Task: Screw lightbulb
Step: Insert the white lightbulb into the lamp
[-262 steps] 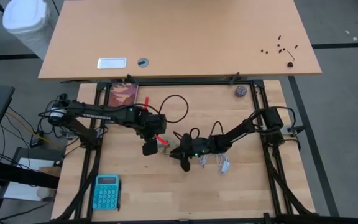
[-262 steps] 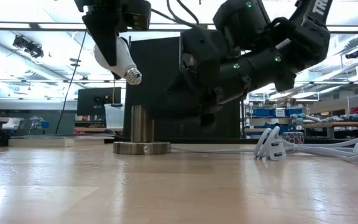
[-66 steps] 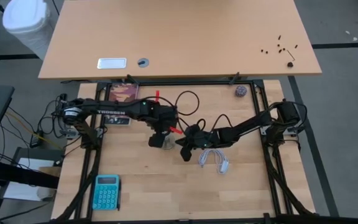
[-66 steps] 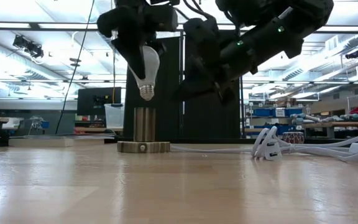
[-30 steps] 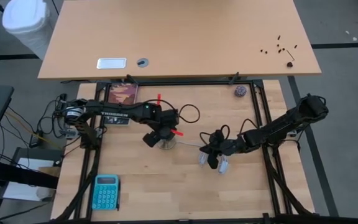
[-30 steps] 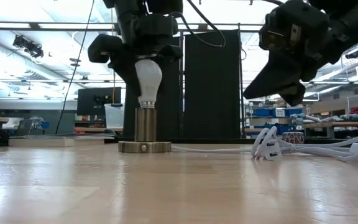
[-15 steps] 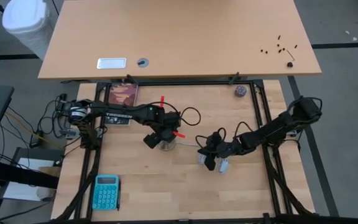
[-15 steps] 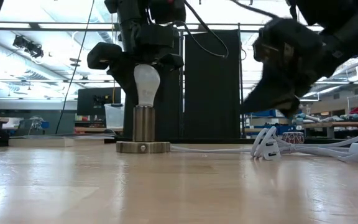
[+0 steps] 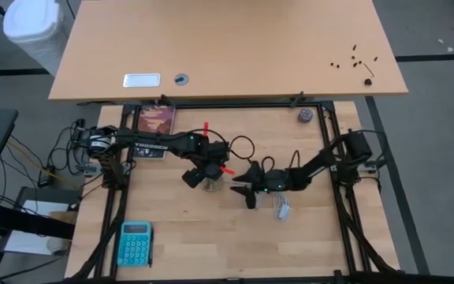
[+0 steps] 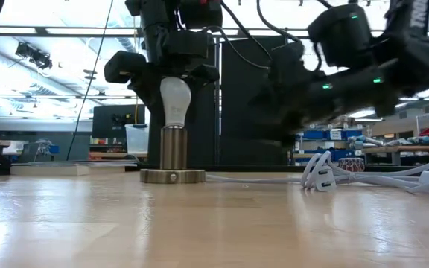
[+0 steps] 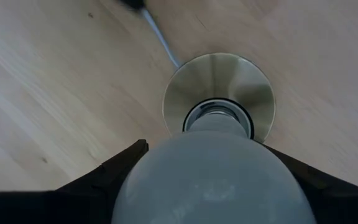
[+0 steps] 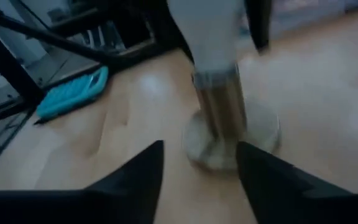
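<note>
The socket [image 10: 173,152] is taken as the landmark: a metal cylinder on a round disc base, standing on the wooden table [image 9: 180,237]. Well to the left of the socket, near the table's front edge, a teal calculator [image 9: 135,243] is seen. Directly above the socket, the left gripper [image 10: 171,74] is positioned, and its fingers [image 11: 107,177] are clamped on either side of the lightbulb [image 10: 174,100]. The lightbulb is held upright, with its base seated in the top of the socket. Just right of the socket, the right gripper [image 12: 199,165] is pointed at the socket's base, its fingers [image 12: 135,174] spread apart and nothing gripped between them. Farther right of the socket, a white cable [image 10: 326,175] is laid on the table.
</note>
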### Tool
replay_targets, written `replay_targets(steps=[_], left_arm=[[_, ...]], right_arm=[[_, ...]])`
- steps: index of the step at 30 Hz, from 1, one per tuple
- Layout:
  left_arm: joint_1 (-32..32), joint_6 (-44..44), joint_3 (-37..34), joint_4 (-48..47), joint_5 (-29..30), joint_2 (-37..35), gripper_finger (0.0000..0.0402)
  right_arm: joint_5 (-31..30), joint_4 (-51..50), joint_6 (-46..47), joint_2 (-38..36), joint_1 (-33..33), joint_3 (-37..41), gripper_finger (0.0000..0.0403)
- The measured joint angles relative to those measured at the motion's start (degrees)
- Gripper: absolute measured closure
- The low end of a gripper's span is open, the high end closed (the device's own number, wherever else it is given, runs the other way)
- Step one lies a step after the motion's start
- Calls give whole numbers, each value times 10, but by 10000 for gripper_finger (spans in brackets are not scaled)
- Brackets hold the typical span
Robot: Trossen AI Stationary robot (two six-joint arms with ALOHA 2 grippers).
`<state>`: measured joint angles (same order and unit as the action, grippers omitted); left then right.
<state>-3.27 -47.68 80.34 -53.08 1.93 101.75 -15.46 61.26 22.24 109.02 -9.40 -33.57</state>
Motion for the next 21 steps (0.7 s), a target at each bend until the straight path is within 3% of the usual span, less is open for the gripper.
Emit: replay_targets(steps=[4, 8, 21], left_arm=[[0, 4, 0, 2, 0, 0, 129], [0, 19, 0, 6, 0, 0, 129], [0, 33, 0, 15, 0, 0, 133]], right_arm=[[1, -4, -51, 54, 17, -58, 144], [1, 3, -69, 99, 35, -101, 131], [29, 24, -93, 167, 62, -166, 170]])
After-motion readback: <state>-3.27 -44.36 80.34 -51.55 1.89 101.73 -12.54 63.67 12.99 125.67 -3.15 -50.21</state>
